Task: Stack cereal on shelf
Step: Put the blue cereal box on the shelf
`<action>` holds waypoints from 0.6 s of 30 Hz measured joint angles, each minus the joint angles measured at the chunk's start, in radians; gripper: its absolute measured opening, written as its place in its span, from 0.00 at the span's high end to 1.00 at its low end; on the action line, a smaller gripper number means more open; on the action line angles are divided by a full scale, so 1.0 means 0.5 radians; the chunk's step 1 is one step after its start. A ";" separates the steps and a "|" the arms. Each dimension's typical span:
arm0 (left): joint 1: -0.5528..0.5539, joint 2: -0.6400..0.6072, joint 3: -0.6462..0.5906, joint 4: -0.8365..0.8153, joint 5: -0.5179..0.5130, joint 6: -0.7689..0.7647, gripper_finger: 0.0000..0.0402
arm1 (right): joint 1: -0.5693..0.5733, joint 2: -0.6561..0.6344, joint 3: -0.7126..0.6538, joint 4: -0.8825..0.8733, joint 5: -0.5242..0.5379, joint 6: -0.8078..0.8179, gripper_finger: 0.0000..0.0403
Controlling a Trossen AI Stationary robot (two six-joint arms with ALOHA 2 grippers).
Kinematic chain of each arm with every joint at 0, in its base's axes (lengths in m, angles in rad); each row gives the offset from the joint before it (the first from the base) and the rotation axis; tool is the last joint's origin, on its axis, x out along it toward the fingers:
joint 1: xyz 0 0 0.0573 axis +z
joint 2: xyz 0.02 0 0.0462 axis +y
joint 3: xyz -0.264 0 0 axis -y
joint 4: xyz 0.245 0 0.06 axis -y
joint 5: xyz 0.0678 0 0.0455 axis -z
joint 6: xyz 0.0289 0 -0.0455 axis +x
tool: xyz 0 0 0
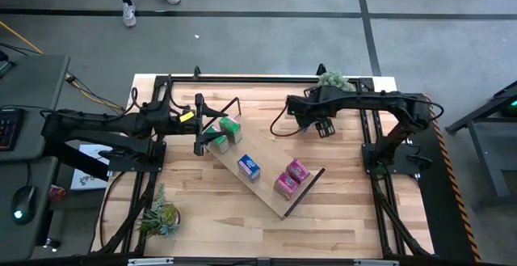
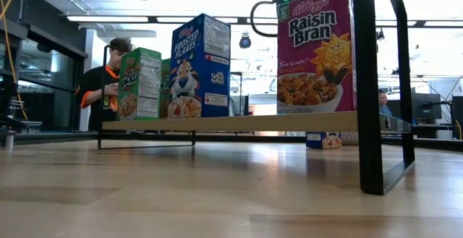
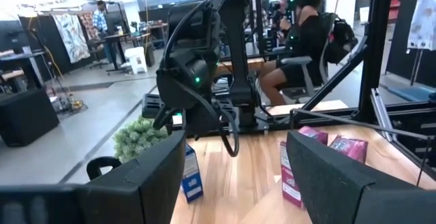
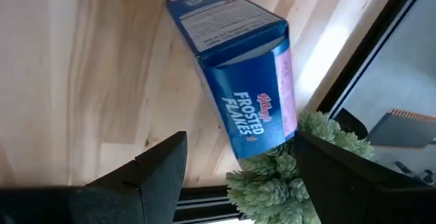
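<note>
Tabletop (image 1: 339, 217): pale slatted wood, smooth, faint sheen. Shelf (image 2: 231, 122): light wood board, dark matt metal rod ends. Cereal box (image 4: 238, 81) under my right fingers (image 4: 157, 169): printed glossy cardboard. Fingers matt black.

- Potted plant (image 1: 333, 80): far counter (image 1: 339, 209) edge.
- Second potted plant (image 1: 160, 216): near-left counter corner.
- Person (image 2: 101, 93): background, low view.
- Seated person (image 3: 303, 40): left wrist view.

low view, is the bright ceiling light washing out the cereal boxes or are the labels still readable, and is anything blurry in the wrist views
Low view: bright ceiling panels behind, yet the magenta Raisin Bran box and blue Frosted Flakes box on the light-wood shelf board read clearly. Left wrist view: the near dark fingers look soft. Right wrist view: glare whitens the tabletop edge; the lying blue Frosted Flakes box stays legible.
</note>
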 joint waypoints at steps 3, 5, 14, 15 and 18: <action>0.000 -0.001 0.000 0.001 0.000 -0.017 0.39 | -0.004 0.007 0.000 0.007 0.023 0.019 0.35; 0.000 -0.001 0.000 0.000 0.000 -0.011 0.39 | -0.004 0.007 0.000 0.007 0.061 0.079 0.35; 0.000 0.000 0.000 -0.001 0.000 -0.010 0.39 | -0.004 0.007 0.000 -0.001 0.125 0.211 0.35; 0.000 -0.001 0.000 -0.001 0.000 -0.010 0.39 | -0.004 0.007 0.000 0.002 0.124 0.188 0.35; 0.000 0.000 0.000 -0.001 0.000 -0.011 0.39 | -0.004 0.007 0.000 0.008 0.117 0.111 0.35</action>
